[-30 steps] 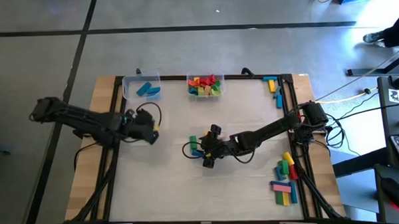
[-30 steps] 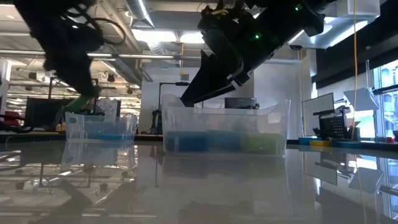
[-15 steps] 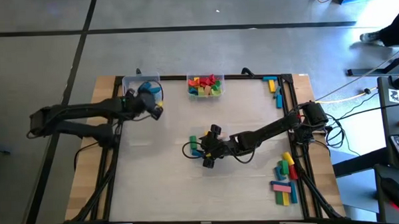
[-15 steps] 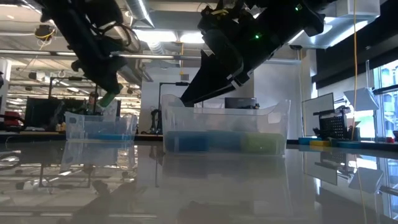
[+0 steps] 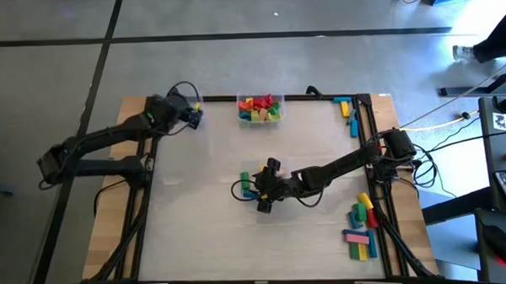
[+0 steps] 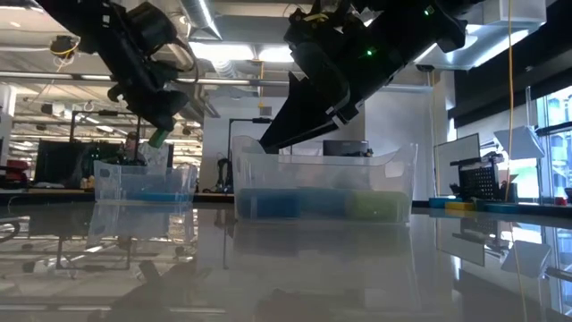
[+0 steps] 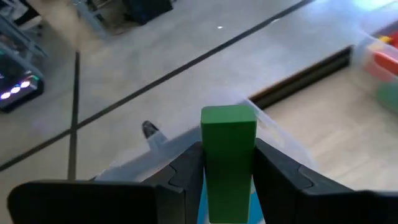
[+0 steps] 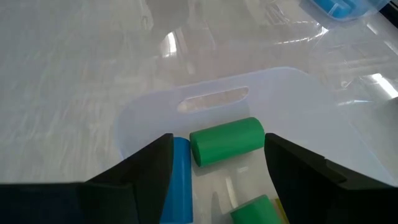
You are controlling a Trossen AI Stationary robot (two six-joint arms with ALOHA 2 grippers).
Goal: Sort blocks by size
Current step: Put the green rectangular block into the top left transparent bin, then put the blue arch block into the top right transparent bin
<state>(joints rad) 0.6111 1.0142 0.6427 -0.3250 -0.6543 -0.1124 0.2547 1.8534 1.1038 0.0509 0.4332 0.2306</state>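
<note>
Left wrist view: plain green block [image 7: 228, 158]

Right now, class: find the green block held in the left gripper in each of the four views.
High view: hidden under the left gripper, over the far-left tub.
Low view: green block hanging above the left tub.
Left wrist view: centre, upright between the fingers.
Right wrist view: not in it.
Shared landmark: that tub.

Green block [image 7: 227, 158] upright, clamped in left hand [image 7: 227, 180]; green cylinder [image 8: 226, 140] lying in tub
</note>
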